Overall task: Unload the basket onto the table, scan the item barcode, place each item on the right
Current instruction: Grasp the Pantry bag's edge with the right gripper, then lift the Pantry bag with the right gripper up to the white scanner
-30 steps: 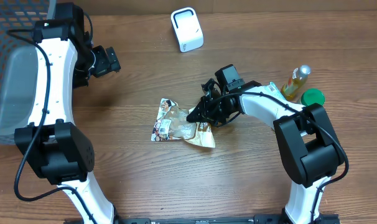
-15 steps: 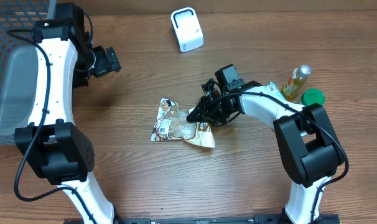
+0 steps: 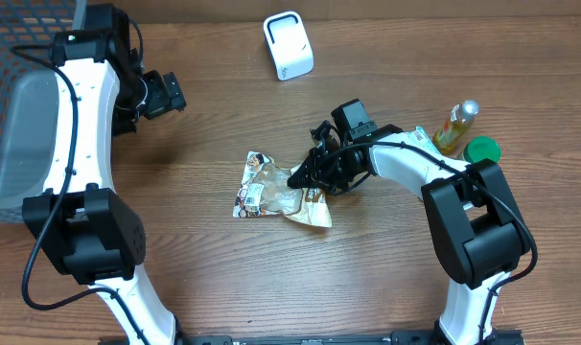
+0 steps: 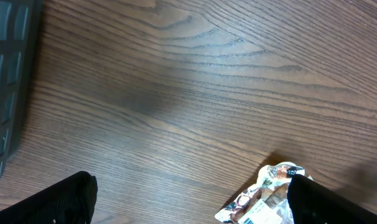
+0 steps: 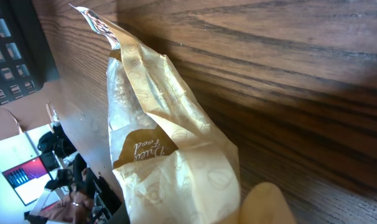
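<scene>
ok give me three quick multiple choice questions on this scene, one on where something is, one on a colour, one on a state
1. Where is the white scanner? A on a shelf; B on the table, far side from the arm bases; C on the floor
2. The round lid beside the bottle is: A red; B green; C blue
3. The right gripper is: A open over bare wood; B out of view; C shut on the snack packet
Answers: B, it stands on the wood beyond the packet; B, plainly green; C, it pinches the packet's edge.
</scene>
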Robot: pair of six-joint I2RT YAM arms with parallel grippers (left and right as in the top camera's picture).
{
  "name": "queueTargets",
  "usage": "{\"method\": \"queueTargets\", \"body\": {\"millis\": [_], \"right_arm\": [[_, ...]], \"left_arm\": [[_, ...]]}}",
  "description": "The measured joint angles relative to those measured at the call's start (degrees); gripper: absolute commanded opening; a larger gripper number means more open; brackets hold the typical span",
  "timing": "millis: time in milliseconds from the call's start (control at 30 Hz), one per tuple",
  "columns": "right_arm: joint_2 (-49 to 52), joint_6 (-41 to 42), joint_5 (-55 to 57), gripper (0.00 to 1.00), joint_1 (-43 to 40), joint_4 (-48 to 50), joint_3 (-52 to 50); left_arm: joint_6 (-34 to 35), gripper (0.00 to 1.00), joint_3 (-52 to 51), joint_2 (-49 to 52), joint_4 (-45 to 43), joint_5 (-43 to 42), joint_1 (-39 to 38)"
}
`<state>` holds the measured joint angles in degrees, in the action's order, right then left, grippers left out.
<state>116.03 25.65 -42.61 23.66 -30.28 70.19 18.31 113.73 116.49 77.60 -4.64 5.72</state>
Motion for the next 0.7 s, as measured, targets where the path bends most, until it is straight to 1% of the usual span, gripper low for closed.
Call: {"method": "queueTargets", "body": {"millis": [167, 333, 700], "right_arm": [[0.00, -0.22, 0.02, 0.04, 0.00, -0.81, 0.22], [-0.50, -2.56, 0.33, 0.04, 0.00, -4.15, 2.58], [-8.04, -6.67, 3.45, 0.04, 0.00, -6.82, 3.28]], "left_arm": [[0.00, 1.00, 0.00, 0.00, 0.00, 0.00, 0.00], [0.00, 0.99, 0.00, 0.00, 0.00, 0.00, 0.00], [0.00, 1.00, 0.00, 0.00, 0.00, 0.00, 0.00]]}}
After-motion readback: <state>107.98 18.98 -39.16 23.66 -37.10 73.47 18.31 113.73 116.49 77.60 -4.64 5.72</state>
